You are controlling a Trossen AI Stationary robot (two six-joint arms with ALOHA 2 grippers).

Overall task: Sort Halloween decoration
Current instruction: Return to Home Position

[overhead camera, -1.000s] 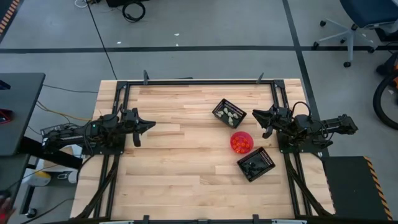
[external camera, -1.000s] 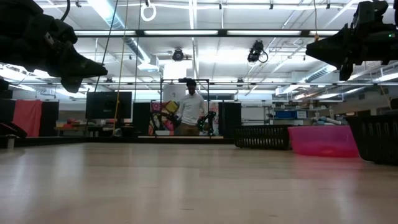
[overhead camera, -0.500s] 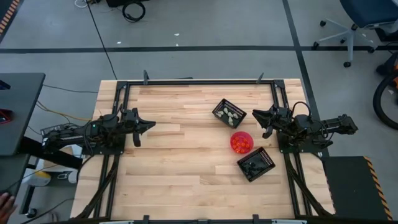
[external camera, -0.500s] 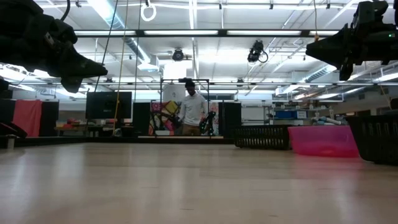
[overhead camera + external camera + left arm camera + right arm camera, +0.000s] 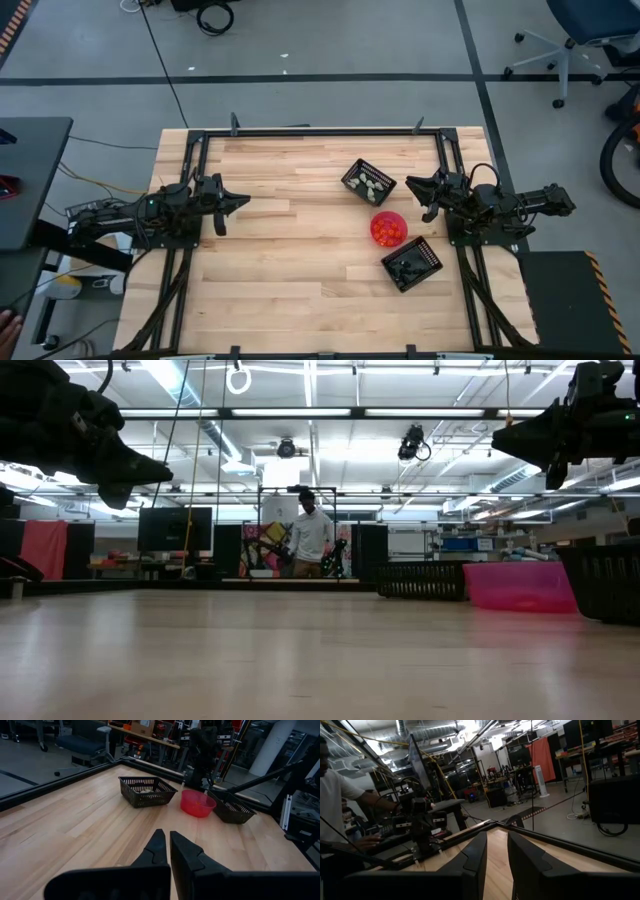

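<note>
Neither arm is showing any shift since the earlier frames; only the person [image 5: 312, 535] in the room beyond the table [image 5: 300, 250] is standing slightly further to one side.

The left pincer [image 5: 245, 201] is hovering above the left part of the table, well apart from all containers. Its fingers [image 5: 159, 842] are pressed together and are gripping nothing. The right pincer [image 5: 410, 182] is hanging above the right part of the table, between the table's edge and the upper basket [image 5: 350, 172]. Its fingers [image 5: 479, 845] are standing narrowly parted and are carrying nothing.

The decoration is lying sorted on the right half of the table:
- The pale trinkets [image 5: 369, 183] are sitting in the upper basket.
- The orange trinkets [image 5: 388, 230] are filling the pink bowl [image 5: 375, 219], just below that basket.
- The black trinkets [image 5: 408, 266] are resting in the lower basket [image 5: 435, 252], just beside the bowl.

No trinket is showing loose on the bare wood.
</note>
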